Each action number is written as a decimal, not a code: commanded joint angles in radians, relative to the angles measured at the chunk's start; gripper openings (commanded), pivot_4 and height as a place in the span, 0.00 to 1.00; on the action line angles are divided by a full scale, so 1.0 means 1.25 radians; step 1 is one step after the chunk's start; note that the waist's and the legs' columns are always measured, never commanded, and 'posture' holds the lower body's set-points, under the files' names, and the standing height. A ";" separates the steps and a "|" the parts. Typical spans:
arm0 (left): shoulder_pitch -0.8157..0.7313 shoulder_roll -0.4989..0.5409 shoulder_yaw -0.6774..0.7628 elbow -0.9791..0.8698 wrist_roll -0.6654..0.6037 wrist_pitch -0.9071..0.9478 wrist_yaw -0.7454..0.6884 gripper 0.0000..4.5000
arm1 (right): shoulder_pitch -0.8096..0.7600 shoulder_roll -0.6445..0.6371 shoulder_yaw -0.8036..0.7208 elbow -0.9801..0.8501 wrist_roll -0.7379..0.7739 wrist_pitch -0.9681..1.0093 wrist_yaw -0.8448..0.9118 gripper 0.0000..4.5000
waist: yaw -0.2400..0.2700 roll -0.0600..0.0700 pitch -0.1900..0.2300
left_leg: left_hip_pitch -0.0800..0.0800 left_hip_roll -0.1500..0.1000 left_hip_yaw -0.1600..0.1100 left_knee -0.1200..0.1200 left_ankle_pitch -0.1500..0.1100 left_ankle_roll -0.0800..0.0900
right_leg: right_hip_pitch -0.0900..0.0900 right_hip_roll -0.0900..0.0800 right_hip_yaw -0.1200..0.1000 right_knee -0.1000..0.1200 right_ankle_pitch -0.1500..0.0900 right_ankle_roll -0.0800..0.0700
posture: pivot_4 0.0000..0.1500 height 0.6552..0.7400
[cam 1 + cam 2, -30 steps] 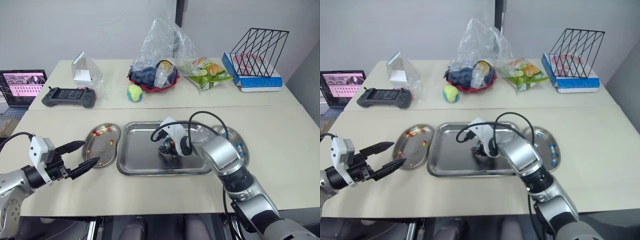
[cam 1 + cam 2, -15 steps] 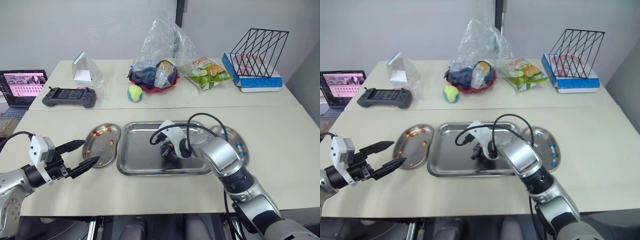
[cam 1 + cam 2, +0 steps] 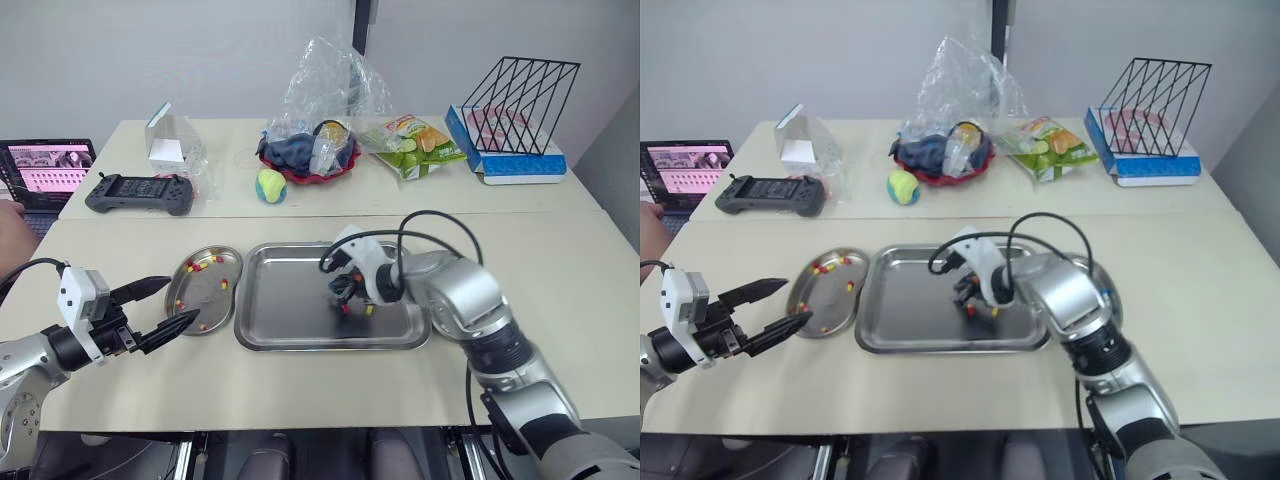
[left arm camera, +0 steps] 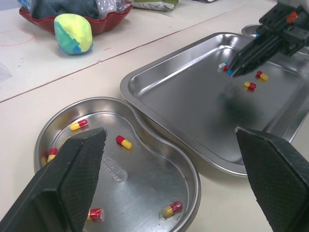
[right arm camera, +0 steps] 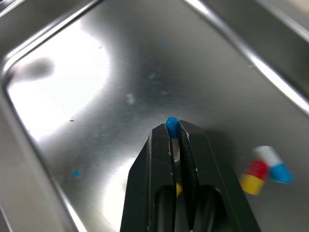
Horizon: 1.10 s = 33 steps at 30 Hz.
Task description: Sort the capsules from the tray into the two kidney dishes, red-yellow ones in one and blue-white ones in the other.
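The right gripper (image 5: 175, 129) is closed on a blue-white capsule (image 5: 171, 124), whose blue end pokes out past the fingertips, held just above the floor of the tray (image 3: 290, 300). Near it in the tray lie three red-yellow capsules (image 4: 250, 85) and another blue-white one (image 5: 275, 166). The left gripper (image 3: 180, 300) hangs with its fingers wide apart over the desk (image 3: 300, 380), at the near edge of the left kidney dish (image 4: 145, 179), which holds several red-yellow capsules (image 4: 123, 142).
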 commanded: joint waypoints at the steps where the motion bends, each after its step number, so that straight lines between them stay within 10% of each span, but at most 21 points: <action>1: -0.042 0.012 -0.021 0.020 -0.003 0.002 -0.012 1.00 | -0.049 -0.188 -0.075 0.077 0.016 -0.096 0.143 0.01 | 0.013 0.000 0.000 | -0.001 -0.001 0.000 0.001 0.000 0.001 | 0.000 -0.001 -0.001 -0.001 0.000 0.000 | 1.00 1.00; 19: -0.124 0.025 -0.078 0.102 0.018 -0.014 -0.060 1.00 | 0.107 -0.439 -0.099 0.117 -0.011 -0.217 0.276 0.01 | -0.002 0.000 0.000 | -0.003 0.003 0.004 0.002 -0.001 0.002 | -0.001 0.001 -0.001 -0.002 0.001 0.000 | 1.00 1.00; 31: -0.157 0.038 -0.053 0.153 0.033 -0.022 -0.075 1.00 | 0.083 -0.456 -0.207 0.264 -0.029 -0.322 0.247 0.99 | 0.000 0.000 0.000 | -0.003 0.003 0.005 0.003 -0.001 0.002 | -0.001 0.001 -0.001 -0.002 0.001 0.000 | 1.00 1.00; 33: -0.162 0.042 -0.036 0.175 0.037 -0.037 -0.069 1.00 | 0.076 -0.424 -0.288 0.349 -0.033 -0.436 0.172 1.00 | 0.000 0.000 0.000 | -0.004 0.003 0.005 0.003 -0.001 0.002 | -0.001 0.001 -0.001 -0.002 0.001 0.000 | 1.00 1.00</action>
